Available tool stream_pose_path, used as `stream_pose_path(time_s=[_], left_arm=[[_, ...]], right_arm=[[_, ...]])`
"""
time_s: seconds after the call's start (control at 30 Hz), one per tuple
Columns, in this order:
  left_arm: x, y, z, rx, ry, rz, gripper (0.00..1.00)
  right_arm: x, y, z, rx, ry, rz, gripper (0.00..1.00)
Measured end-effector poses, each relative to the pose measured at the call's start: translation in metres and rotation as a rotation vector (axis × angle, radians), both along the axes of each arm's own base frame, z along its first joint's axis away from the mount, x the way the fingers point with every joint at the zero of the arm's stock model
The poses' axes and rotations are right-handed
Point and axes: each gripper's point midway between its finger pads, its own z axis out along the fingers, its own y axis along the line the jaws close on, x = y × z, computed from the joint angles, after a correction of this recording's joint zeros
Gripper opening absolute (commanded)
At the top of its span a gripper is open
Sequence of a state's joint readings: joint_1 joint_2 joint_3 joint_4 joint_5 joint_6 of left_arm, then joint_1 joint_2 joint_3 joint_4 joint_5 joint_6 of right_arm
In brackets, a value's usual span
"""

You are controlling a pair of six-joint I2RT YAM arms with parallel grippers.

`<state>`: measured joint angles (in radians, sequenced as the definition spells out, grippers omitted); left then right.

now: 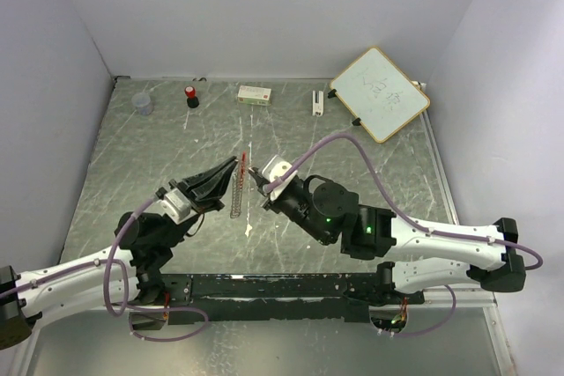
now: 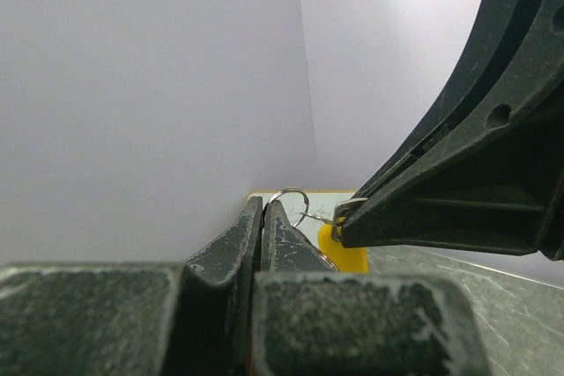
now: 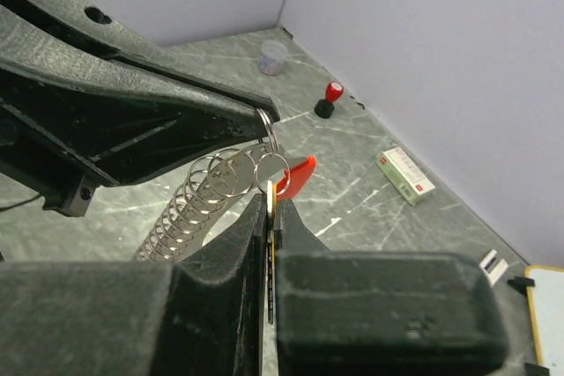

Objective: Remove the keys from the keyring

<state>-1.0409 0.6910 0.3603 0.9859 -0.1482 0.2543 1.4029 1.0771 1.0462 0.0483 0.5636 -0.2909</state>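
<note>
Two black robot grippers meet tip to tip above the middle of a scratched grey-green table (image 1: 370, 156), well apart from the whiteboard (image 1: 381, 94), to its left and nearer the arms. The left gripper (image 2: 264, 213) is clenched on the top loop of the keyring (image 3: 211, 184), a string of thin silvery rings that hangs down from its tip. The right gripper (image 3: 270, 204) is clamped tight on the yellow-headed key (image 2: 351, 251), seen edge-on between its fingers. A red key (image 3: 298, 173) juts out just beside the rings. Left of the whiteboard, along the back wall, stand a small box (image 1: 255, 93) and then a red-handled stamp (image 1: 191, 96).
</note>
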Motion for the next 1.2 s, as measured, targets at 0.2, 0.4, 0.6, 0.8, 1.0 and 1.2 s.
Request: stream_pose_path(time_s=[0.2,0.4,0.6,0.8,1.0,1.2], left_arm=[[0.001,0.01,0.006,-0.064,-0.016,0.028,0.07],[0.006,0.011,0.005,-0.079,-0.017,0.058,0.07],[0.01,0.012,0.005,-0.086,-0.019,0.077,0.07],[0.012,0.011,0.004,-0.089,-0.019,0.089,0.07],[0.014,0.013,0.004,-0.09,-0.021,0.102,0.07],[0.015,0.014,0.004,-0.087,-0.024,0.118,0.07]], right_arm=[[-0.004,0.012,0.005,0.06,0.015,0.034,0.0],[-0.005,0.018,0.002,0.066,0.028,0.044,0.0],[-0.005,0.019,0.003,0.071,0.028,0.054,0.0],[-0.006,0.02,0.006,0.075,0.027,0.06,0.0],[-0.007,0.021,0.012,0.079,0.025,0.073,0.0],[-0.007,0.023,0.014,0.065,0.027,0.077,0.0]])
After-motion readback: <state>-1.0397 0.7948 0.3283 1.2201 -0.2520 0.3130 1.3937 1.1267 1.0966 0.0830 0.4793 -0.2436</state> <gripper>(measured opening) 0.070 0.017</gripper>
